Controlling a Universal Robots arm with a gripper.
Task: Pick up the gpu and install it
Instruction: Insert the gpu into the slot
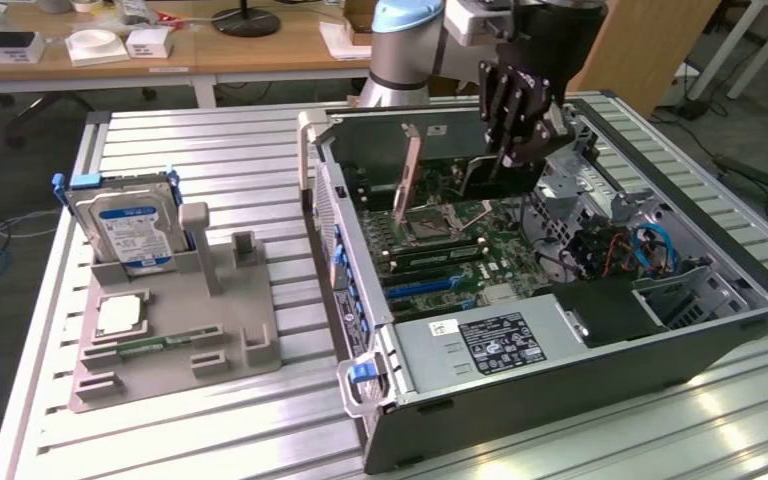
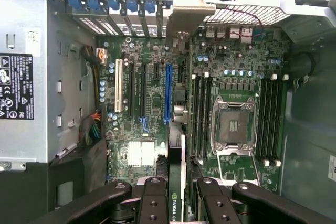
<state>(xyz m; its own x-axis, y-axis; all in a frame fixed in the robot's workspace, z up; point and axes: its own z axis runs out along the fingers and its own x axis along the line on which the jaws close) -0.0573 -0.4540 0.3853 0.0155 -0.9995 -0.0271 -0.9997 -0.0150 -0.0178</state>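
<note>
**A:** Where is the card, and what do the fingers do?

**B:** In the wrist view, the black articulated fingers (image 2: 176,203) are closed narrowly on the thin, flat black gpu card (image 2: 177,150), seen edge-on, with white lettering on the edge between them. It hangs above the green motherboard (image 2: 152,103), just beside the long blue expansion slot (image 2: 168,93); whether it touches the board I cannot tell.

**A:** What does the exterior view add?

**B:** It shows the whole open black computer case (image 1: 544,300) lying on the ribbed aluminium surface (image 1: 197,140), with the gripper (image 1: 524,150) lowered over the case's far end, at twelve o'clock. The grey boxed power supply with a black label (image 1: 491,345) fills the case's six o'clock end. Blue cables (image 1: 651,245) sit at three o'clock.

**A:** And around the case?

**B:** At nine o'clock stands a grey moulded holder tray (image 1: 211,340). Upright in it is a silver hard drive with a blue-white label (image 1: 131,225); a square silver processor chip (image 1: 117,315) lies flat in front. Wooden desks (image 1: 224,45) stand behind.
</note>
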